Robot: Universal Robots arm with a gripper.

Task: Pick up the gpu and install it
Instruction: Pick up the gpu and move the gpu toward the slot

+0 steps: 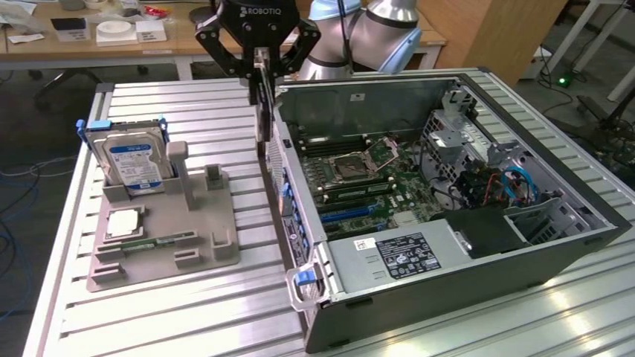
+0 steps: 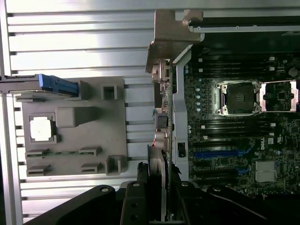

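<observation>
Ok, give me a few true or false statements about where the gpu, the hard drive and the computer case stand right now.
1. The jaws are shut on the gpu. True.
2. The gpu sits in a motherboard slot. False: it hangs edge-on in the jaws beside the wall of the computer case, not in any slot.
3. The hard drive stands upright in the gray fixture. True.
4. The computer case is closed. False: it lies open, with the motherboard showing.
</observation>
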